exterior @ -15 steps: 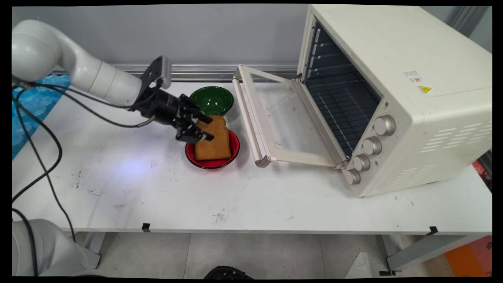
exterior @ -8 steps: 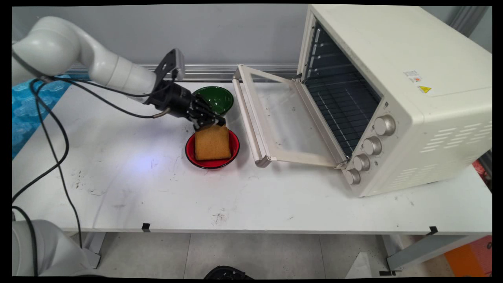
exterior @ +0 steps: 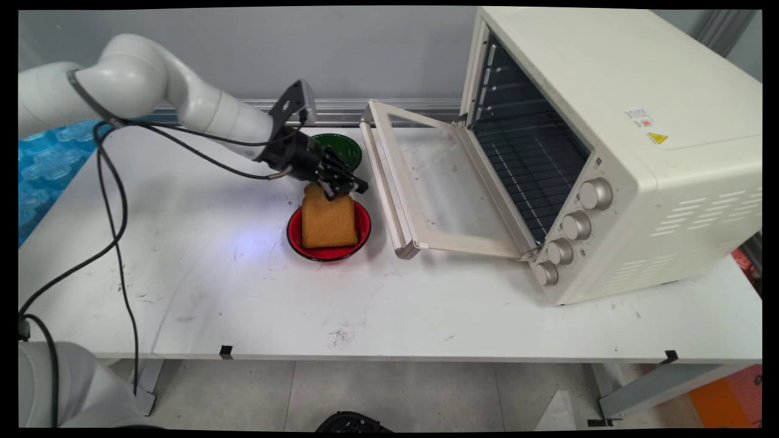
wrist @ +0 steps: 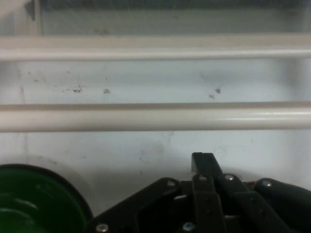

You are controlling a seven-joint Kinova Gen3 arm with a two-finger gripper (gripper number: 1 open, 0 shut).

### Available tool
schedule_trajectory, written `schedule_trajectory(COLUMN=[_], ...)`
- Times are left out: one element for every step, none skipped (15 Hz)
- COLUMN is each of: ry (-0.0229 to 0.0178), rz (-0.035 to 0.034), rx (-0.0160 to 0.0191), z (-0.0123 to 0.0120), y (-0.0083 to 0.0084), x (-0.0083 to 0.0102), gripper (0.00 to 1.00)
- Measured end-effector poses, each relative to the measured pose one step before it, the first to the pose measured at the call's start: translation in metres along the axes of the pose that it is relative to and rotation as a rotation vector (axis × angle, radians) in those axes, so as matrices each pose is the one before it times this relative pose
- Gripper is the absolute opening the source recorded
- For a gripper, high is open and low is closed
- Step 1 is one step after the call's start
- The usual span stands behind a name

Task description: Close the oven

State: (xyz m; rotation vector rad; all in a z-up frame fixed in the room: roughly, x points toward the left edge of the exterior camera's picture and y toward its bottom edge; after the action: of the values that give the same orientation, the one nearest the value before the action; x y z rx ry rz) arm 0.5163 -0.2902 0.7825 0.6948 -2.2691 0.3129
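Where gripper sits: gripper (exterior: 347,187) just over bread slice's (exterior: 328,219) top edge, jaws together, holding nothing.
Bread: upright in red bowl (exterior: 364,230) on tabletop (exterior: 243,292).
Behind: green bowl (exterior: 344,148).
Right: oven (exterior: 608,140), door (exterior: 438,182) folded down open.

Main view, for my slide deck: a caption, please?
Gripper above toast in red bowl, beside open oven.

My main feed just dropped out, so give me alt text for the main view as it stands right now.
The black gripper sits at the top edge of a slice of toast standing in a red bowl, with a green bowl just behind. To the right, a cream toaster oven stands with its glass door folded down onto the white table.
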Motion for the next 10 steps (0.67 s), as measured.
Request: schedule_trajectory(ry=[-0.00112,-0.00107,-0.00109,-0.00067,-0.00106,-0.00102,-0.00059,-0.00066,-0.00025,-0.00015], rz=[-0.003,-0.00251,-0.00227,-0.00178,-0.00127,-0.00119,-0.00115,-0.00232,-0.00191,-0.00116], rx=[-0.00049,-0.00014,0.00007,0.00029,-0.00018,-0.00057,-0.00034,0.00002,-0.00027,0.00019], z=[0.00639,0.00642,0.00538,0.0034,0.0053,0.00439,0.0042,0.00532,0.00511,0.00391], y=[-0.00181,-0.00166,-0.00142,-0.00096,-0.0013,-0.00106,-0.00093,-0.00129,-0.00122,-0.00091], x=[0.00145,0.00141,0.00102,0.00058,0.00097,0.00084,0.00078,0.00085,0.00113,0.00092], gripper=[0.0,0.0,0.0,0.0,0.0,0.0,0.0,0.0,0.0,0.0])
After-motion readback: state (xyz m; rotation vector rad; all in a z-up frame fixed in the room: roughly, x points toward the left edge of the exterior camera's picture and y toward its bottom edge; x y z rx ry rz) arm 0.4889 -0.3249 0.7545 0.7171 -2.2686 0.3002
